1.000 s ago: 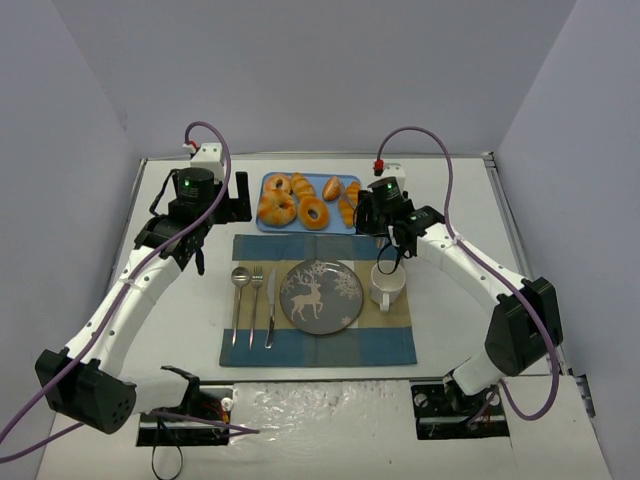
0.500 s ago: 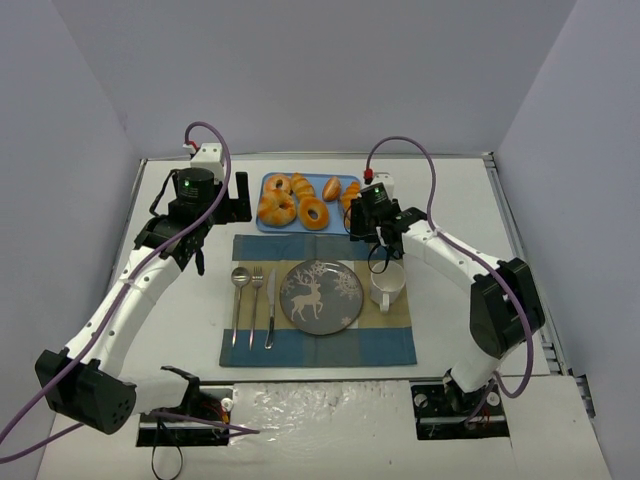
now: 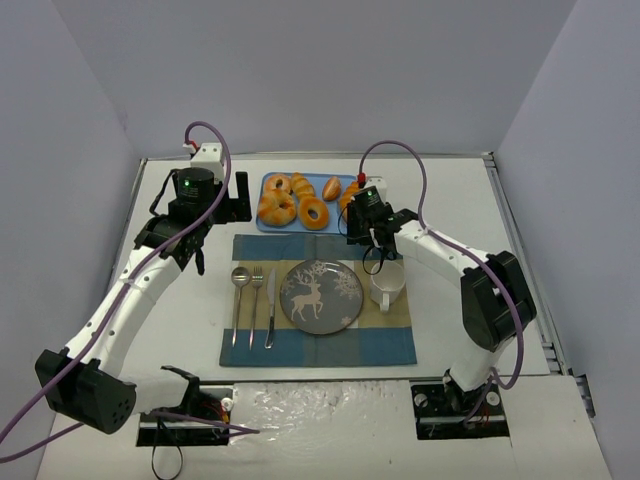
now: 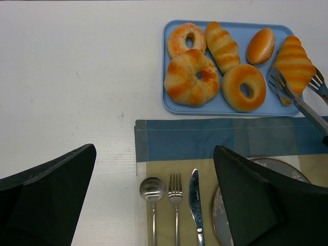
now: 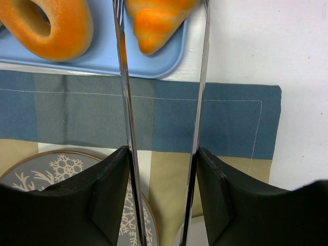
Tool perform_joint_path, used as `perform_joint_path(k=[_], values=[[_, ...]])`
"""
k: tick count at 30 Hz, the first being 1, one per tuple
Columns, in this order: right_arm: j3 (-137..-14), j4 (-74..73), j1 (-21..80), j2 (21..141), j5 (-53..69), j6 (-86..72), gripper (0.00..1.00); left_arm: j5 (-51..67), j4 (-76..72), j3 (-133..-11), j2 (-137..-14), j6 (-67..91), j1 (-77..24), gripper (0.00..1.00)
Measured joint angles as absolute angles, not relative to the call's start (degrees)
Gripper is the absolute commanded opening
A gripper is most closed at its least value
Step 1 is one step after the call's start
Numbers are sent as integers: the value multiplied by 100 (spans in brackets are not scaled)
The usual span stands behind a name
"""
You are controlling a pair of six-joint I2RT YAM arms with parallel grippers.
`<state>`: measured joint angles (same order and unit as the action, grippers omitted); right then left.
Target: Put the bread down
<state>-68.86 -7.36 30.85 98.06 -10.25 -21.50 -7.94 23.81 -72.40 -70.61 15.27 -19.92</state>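
So, progress check: basically nothing is placed yet. The plate point(image 3: 320, 295) with the deer on it sits bare in the middle of the placemat point(image 5: 230, 118), and all the baked stuff is on the blue tray point(image 4: 174, 102) by the far edge of the tabletop.

The right gripper point(image 5: 161, 189) is clamped around a pair of metal tongs point(image 5: 125, 102), one arm of the tongs against each finger. The tongs reach out over the near right corner of the tray, and their tips sit either side of the pointy end of the croissant-looking bread point(image 5: 156, 20), which lies at the right end of the tray. I honestly can't tell if the tips are pinching it yet or are just right up against it. It hasn't left the tray, as far as I can see.

The left gripper point(image 4: 154, 200) is spread wide with nothing in it, hanging above the left edge of the placemat, well away from the action.

So my read is that it's at the grab stage. What's left is pretty much everything: squeeze the bread, lift it, carry it to the plate (my guess for the spot) and let go.
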Motion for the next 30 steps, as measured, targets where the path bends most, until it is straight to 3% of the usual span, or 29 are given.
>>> perform_joint_path(k=[14, 30], values=[[-6888, -773, 3205, 9760, -1285, -2158, 32, -794, 2381, -7240, -7063, 1525, -1992, 97], [-6980, -1158, 3257, 8642, -1202, -2110, 32, -794, 2381, -7240, -7074, 1525, -1992, 97]])
